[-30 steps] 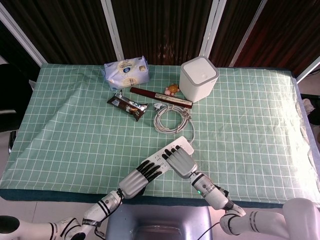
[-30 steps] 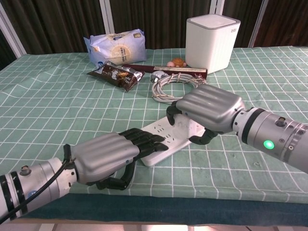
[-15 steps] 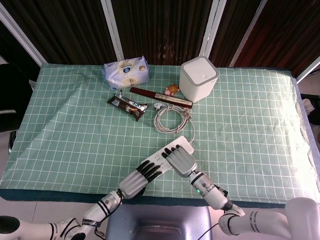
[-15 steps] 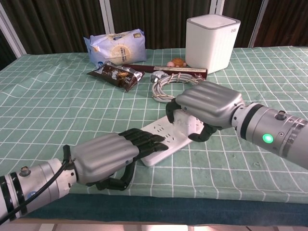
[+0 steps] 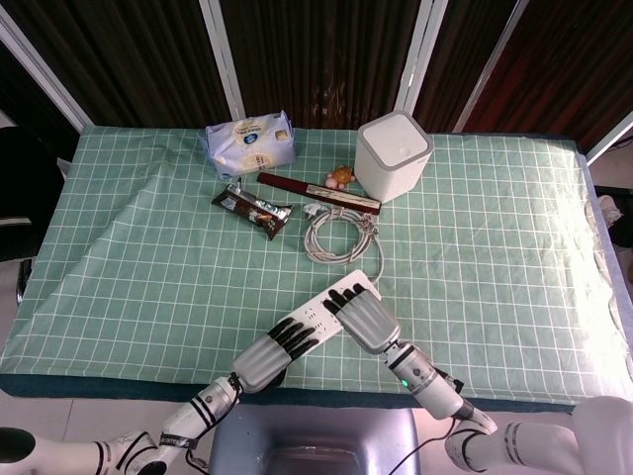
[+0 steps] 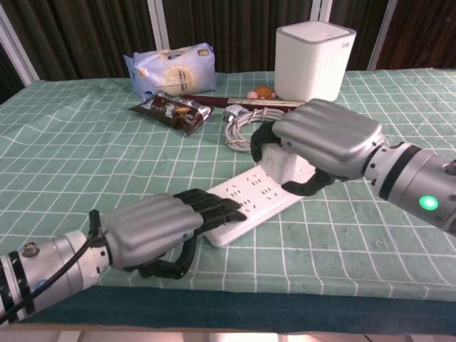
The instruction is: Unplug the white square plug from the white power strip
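While the white power strip lay slantwise on the green checked cloth, the left hand rested flat on the strip's near end, its dark fingers stretched out side by side over the sockets and gripping nothing. At the strip's far end the right hand was curled around the white square plug, thumb beneath and fingers wrapped over the top, so only part of the plug's white face showed between them. In the chest view the plug sat raised just above the strip's top face, and its prongs could not be made out. From the head view the same right hand covered the strip's far end and hid the plug altogether.

Just beyond the strip lay a coiled white cable. Farther beyond it stood a white cube-shaped box, with a long dark red bar and a small brown toy beside it. A dark snack wrapper and a pale tissue pack lay beyond the strip's near end, well apart from it.
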`<move>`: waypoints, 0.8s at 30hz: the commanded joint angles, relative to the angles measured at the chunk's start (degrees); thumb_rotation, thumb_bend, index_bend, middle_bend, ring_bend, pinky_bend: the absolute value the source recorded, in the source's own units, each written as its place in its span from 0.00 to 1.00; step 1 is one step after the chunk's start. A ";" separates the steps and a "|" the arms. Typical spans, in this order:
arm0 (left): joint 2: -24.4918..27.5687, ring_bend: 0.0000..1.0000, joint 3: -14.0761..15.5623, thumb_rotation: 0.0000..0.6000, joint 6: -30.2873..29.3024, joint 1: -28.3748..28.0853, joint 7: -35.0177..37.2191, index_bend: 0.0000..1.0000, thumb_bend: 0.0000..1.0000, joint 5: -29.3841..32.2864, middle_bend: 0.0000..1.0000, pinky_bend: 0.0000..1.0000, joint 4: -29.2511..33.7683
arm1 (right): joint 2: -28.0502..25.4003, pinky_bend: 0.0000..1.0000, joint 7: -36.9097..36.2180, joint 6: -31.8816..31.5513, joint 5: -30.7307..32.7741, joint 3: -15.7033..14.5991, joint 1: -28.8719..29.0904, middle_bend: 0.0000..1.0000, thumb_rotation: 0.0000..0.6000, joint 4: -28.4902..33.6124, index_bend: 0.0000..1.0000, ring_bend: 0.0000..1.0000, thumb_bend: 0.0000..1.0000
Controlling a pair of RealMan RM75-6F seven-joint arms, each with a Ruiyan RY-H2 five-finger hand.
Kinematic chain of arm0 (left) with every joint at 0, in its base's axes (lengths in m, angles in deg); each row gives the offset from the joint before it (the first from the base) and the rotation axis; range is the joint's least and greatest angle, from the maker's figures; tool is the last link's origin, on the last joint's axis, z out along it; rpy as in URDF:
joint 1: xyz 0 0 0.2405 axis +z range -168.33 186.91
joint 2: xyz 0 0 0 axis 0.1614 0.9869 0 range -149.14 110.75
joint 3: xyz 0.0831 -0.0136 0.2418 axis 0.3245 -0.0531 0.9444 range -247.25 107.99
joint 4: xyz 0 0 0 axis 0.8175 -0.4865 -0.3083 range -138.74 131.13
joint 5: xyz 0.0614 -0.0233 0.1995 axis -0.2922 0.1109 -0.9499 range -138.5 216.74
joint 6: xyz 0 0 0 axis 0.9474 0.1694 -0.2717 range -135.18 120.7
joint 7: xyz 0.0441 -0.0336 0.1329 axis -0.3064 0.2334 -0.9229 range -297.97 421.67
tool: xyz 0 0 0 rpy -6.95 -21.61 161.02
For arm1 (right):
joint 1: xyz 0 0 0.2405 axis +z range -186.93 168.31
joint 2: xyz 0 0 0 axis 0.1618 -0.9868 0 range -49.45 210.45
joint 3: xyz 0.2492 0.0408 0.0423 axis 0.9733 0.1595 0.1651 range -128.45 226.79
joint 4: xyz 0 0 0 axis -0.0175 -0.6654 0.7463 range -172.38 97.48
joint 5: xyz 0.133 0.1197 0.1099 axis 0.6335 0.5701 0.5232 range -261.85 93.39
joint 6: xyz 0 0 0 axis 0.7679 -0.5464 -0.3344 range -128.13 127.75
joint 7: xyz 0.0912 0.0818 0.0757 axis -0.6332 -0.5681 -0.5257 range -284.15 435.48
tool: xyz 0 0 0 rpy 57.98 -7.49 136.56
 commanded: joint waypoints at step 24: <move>7.57 0.00 -1.08 0.70 -9.63 2.80 7.86 0.00 0.70 -5.25 0.00 0.04 2.69 | -14.05 0.45 17.58 7.36 8.21 -6.25 -7.02 0.32 1.00 -0.59 0.32 0.27 0.32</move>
